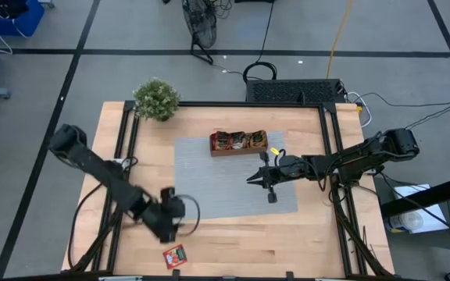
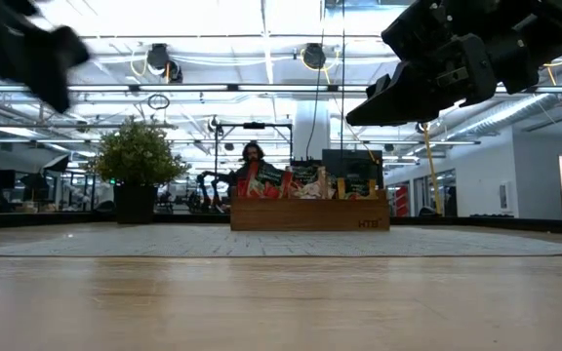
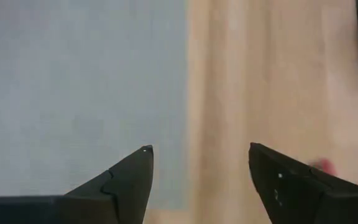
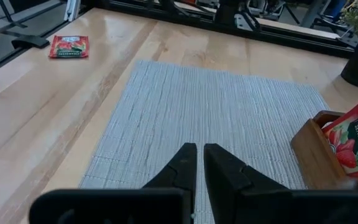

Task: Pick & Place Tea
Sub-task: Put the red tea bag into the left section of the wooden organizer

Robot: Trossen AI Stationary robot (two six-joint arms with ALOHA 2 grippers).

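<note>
At about seven o'clock on the tabletop (image 1: 233,234), the left hand (image 1: 167,225) hovers over bare wood just off the grey mat (image 1: 209,187), fingers (image 3: 129,180) spread wide with nothing between them. A red tea packet (image 1: 175,256) lies flat by the near edge, just beside that hand toward six o'clock. At eleven o'clock stands a potted plant (image 1: 156,99). At twelve o'clock, on the mat's far edge, a wooden tray (image 1: 239,148) holds more tea (image 1: 239,140), packets standing upright; their exact count is hard to judge. At three o'clock the right hand (image 1: 266,181) hangs above the mat, fingers (image 4: 182,165) nearly together and gripping nothing.
</note>
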